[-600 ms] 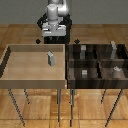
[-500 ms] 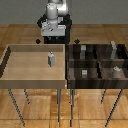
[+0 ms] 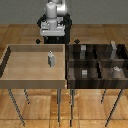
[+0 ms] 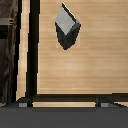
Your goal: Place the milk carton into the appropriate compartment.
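Small grey-white milk carton (image 3: 51,59) with a peaked top, standing upright and alone on the smooth tan floor of the wide light wooden tray (image 3: 10,65) at the exterior view's left. Dark box (image 3: 95,62) split by thin walls into little compartments just beside it, on thin metal legs. Tool (image 4: 64,101) high above the tray, holding nothing, open or closed impossible to tell.

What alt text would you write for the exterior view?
A small grey-white milk carton stands upright in a light wooden tray. Beside it, on the exterior view's right, sits a dark partitioned tray, and the robot arm is behind them.
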